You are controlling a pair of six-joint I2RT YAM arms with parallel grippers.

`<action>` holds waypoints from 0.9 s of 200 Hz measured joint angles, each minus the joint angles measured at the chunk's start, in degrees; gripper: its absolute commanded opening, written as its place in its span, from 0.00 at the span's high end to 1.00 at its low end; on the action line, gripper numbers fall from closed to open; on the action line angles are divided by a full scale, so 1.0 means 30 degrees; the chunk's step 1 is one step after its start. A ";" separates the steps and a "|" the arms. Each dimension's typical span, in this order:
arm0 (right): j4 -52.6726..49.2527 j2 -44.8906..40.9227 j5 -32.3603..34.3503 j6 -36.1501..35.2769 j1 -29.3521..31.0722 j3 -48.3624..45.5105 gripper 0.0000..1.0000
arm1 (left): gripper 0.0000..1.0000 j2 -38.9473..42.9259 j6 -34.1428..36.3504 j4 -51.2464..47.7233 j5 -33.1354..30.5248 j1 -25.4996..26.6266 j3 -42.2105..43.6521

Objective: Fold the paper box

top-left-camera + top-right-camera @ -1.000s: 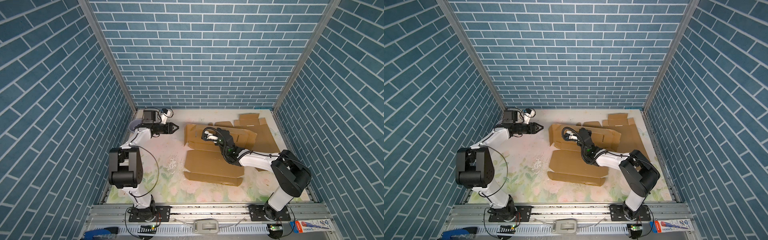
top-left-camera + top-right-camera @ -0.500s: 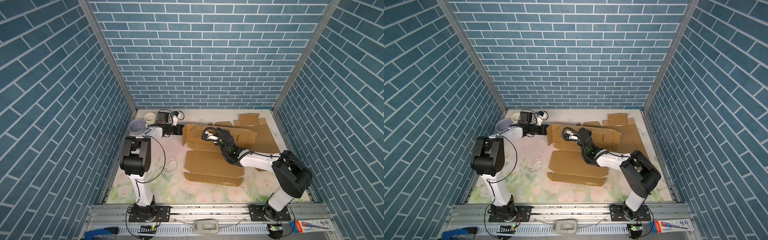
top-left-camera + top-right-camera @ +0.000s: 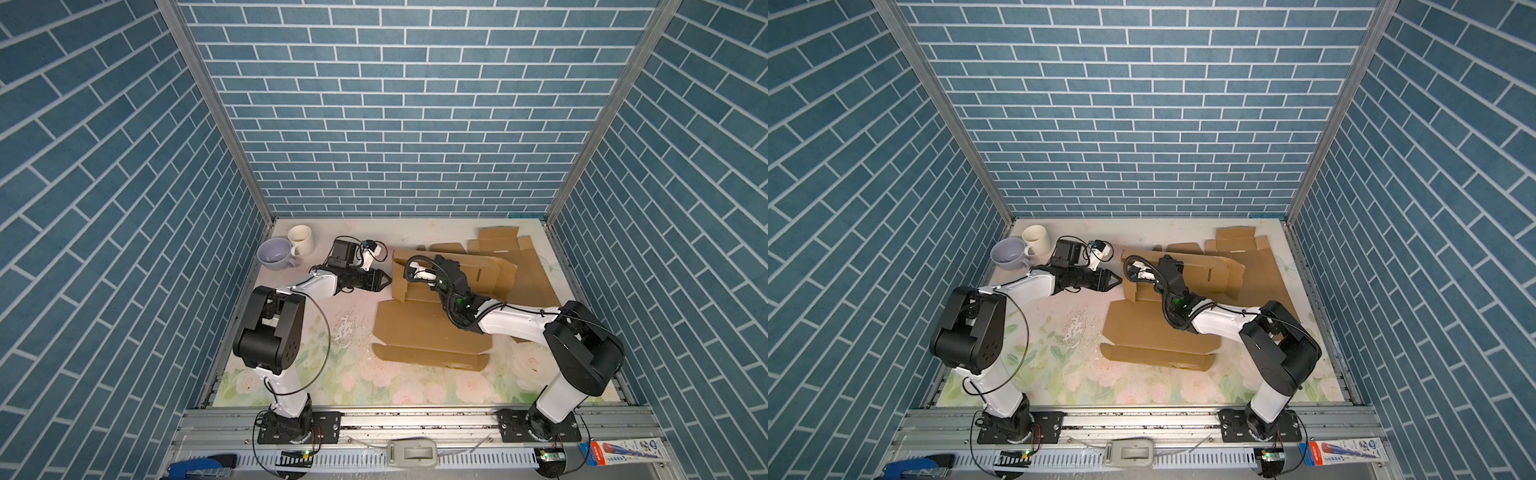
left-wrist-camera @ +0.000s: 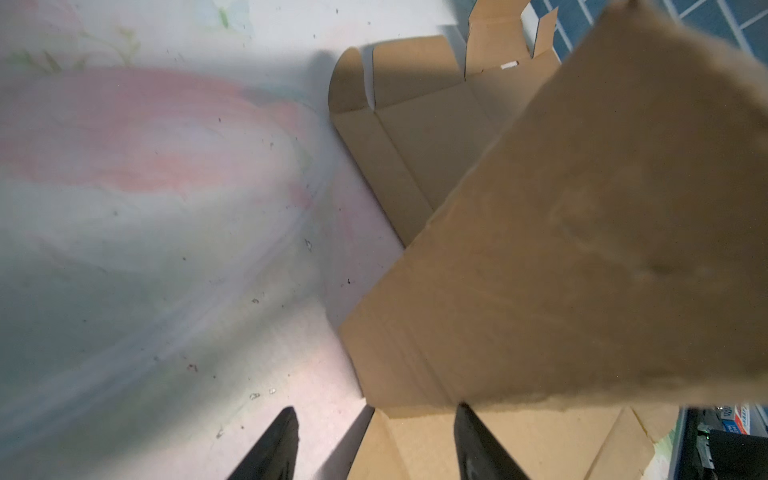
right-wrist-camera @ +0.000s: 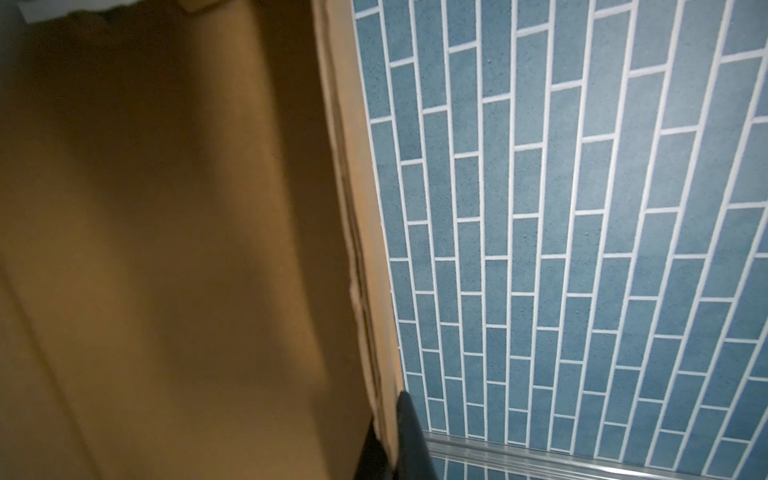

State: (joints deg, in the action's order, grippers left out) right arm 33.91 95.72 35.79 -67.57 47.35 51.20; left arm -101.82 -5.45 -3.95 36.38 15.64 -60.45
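Brown corrugated cardboard, seemingly light, stiff and easily creased: the box blank (image 3: 428, 332) lies on the desk's (image 3: 332, 374) right half, one panel (image 3: 494, 270) raised. The right claw (image 5: 388, 428) pinches that panel's edge, while the left claw (image 4: 376, 411) gapes empty just beside it. It is best gripped near the creases.

Cup (image 3: 272, 258) and mug (image 3: 300, 240) side by side at back left of table (image 3: 332, 374), box (image 3: 428, 332) centre right, back flap raised, more cardboard (image 3: 498, 243) behind, left gripper (image 3: 385, 281) just left of flap.

Lavender cup (image 3: 274, 253) beside cream mug (image 3: 300, 240)
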 measured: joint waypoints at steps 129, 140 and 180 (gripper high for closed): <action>-0.0291 0.0000 0.0481 0.0073 0.0357 -0.0160 1.00 | 0.38 -0.0102 -0.0197 0.2200 -0.0852 0.0364 0.0976; -0.0401 0.0000 0.0474 0.0073 0.0342 -0.0160 1.00 | 0.39 -0.0095 0.0160 0.2040 -0.0816 0.0401 0.0976; -0.0743 0.0000 0.0321 0.0073 0.0248 -0.0160 1.00 | 0.38 -0.0095 0.2310 -0.0459 -0.1064 0.0444 0.0255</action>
State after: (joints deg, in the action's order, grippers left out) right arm 31.68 95.72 36.75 -67.35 48.10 50.72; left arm -102.10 1.48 -5.32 33.19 16.97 -59.68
